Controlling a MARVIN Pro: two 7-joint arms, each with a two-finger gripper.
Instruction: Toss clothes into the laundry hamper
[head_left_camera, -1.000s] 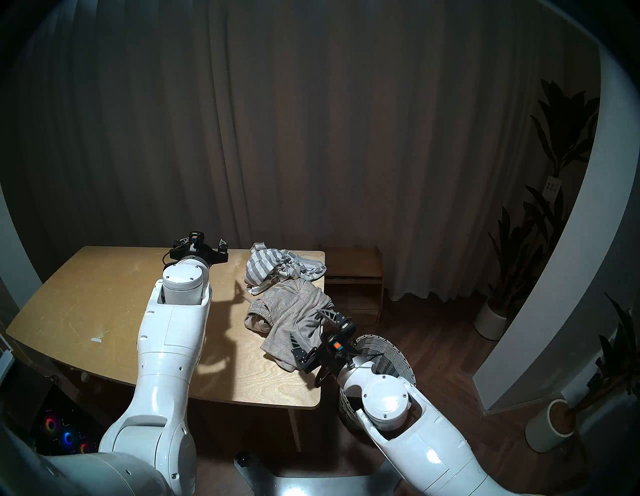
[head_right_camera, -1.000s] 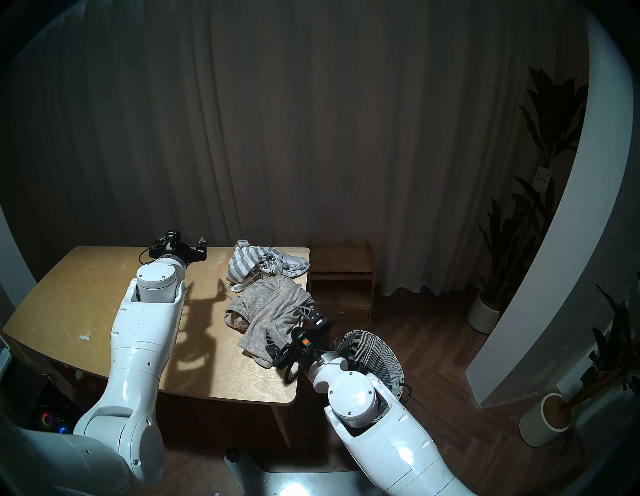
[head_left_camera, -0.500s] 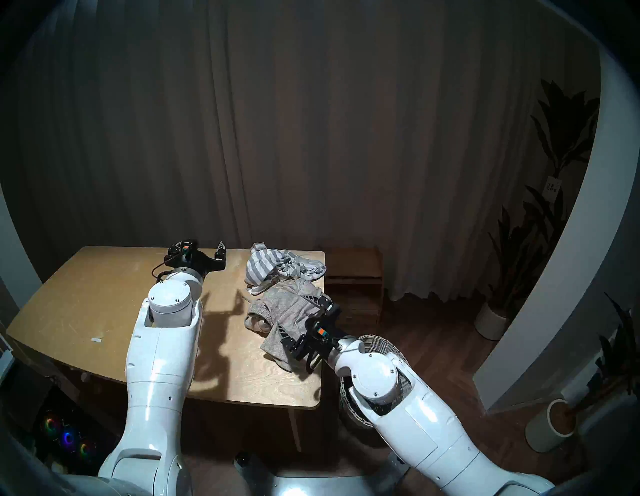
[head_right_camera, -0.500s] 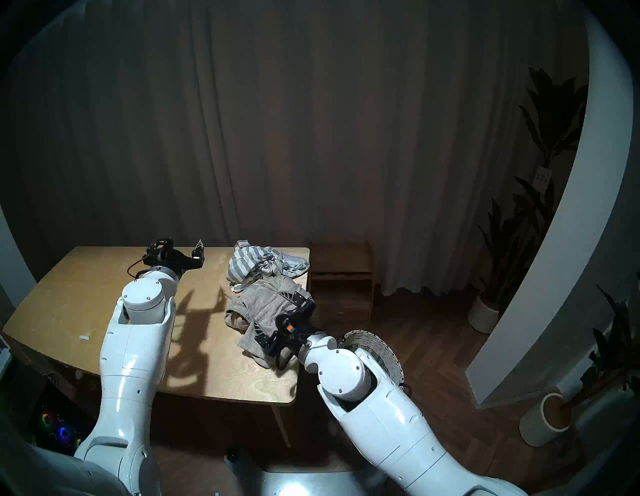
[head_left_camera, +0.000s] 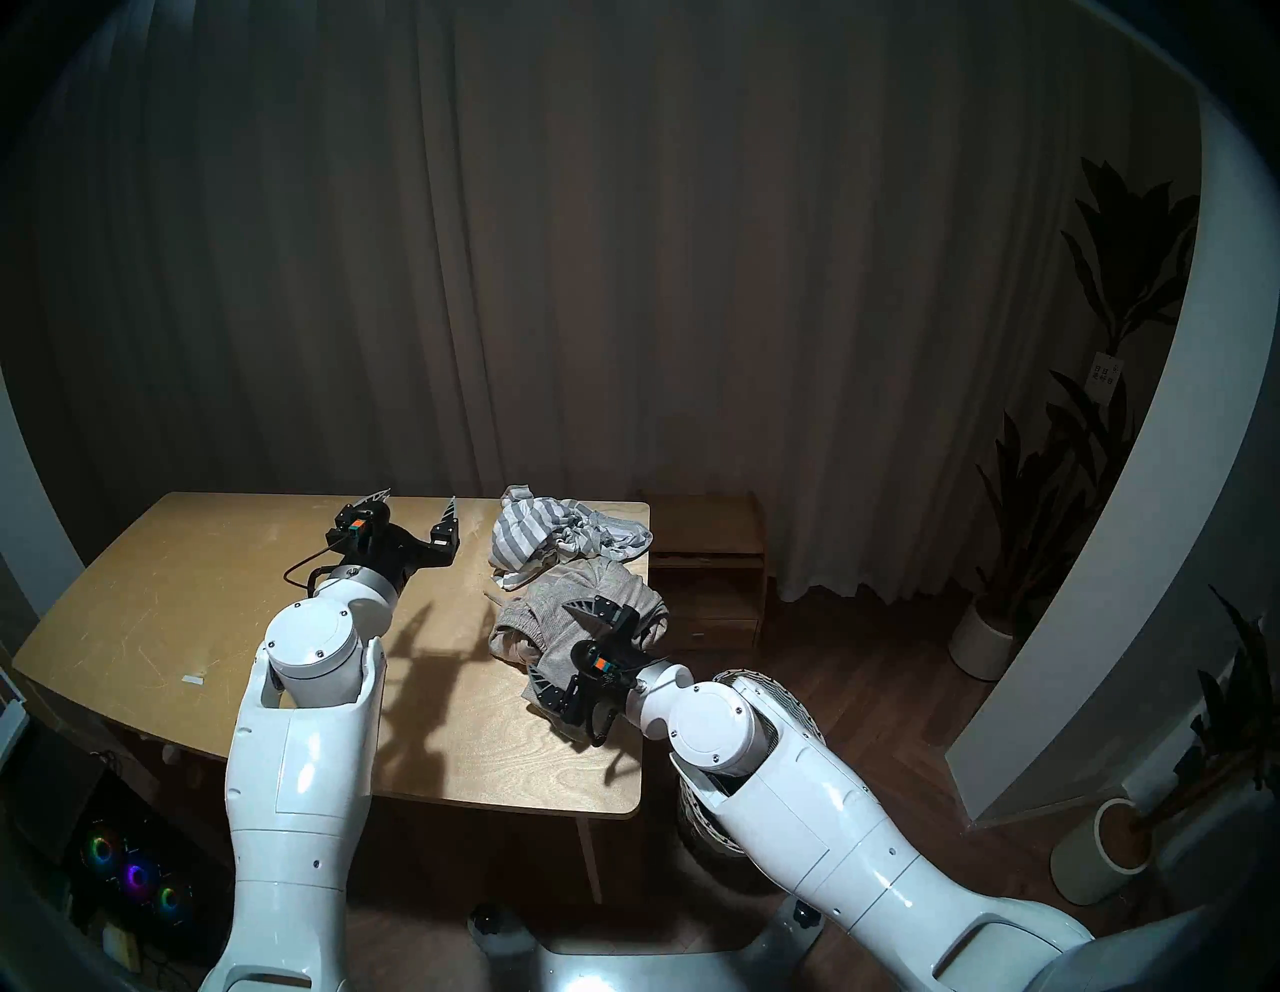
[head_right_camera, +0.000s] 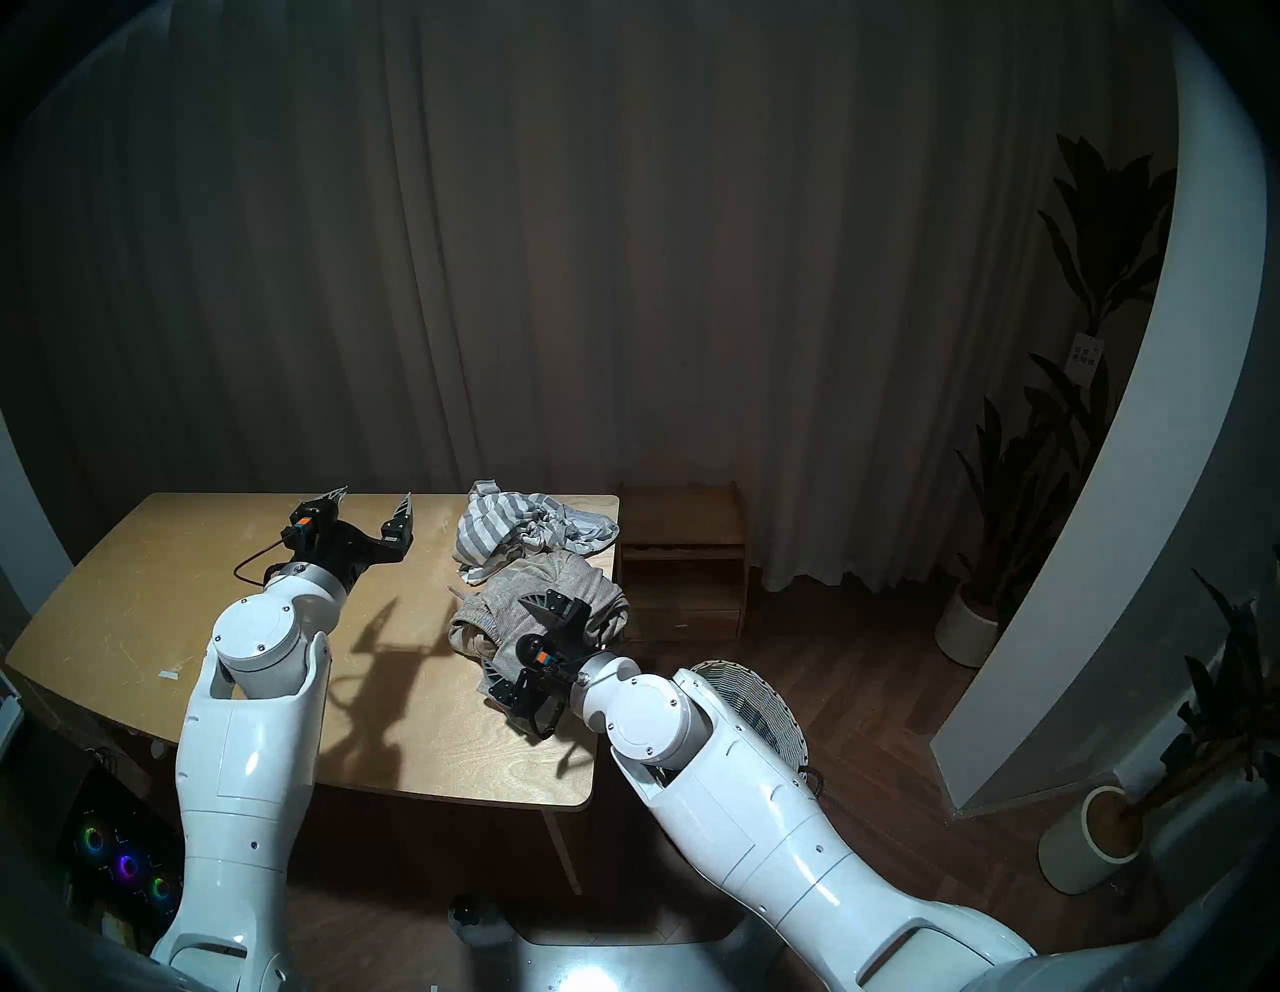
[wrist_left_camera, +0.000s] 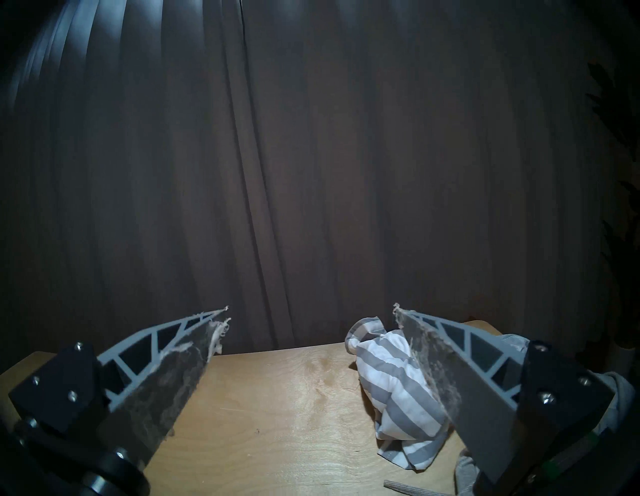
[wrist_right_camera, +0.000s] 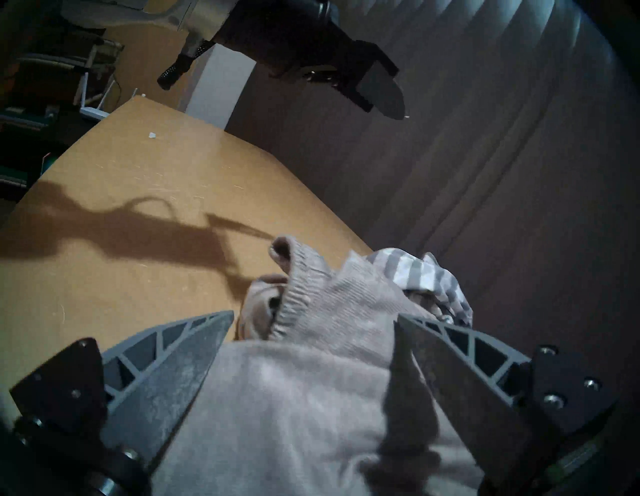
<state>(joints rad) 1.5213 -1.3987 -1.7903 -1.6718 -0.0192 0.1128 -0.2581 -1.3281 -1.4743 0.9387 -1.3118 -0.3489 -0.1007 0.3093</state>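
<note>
Beige knit top (head_left_camera: 554, 616), right hand (head_left_camera: 554, 641) spread above

The wooden table (head_left_camera: 208, 623) is seen from high up by both head views, looking down and forward, almost the same. The left wrist view is set low and level, facing the curtain (wrist_left_camera: 311, 156). The right wrist view is tilted, very near the knit top (wrist_right_camera: 311, 398). The striped cloth (wrist_left_camera: 391, 377) is shared by all views.
</note>
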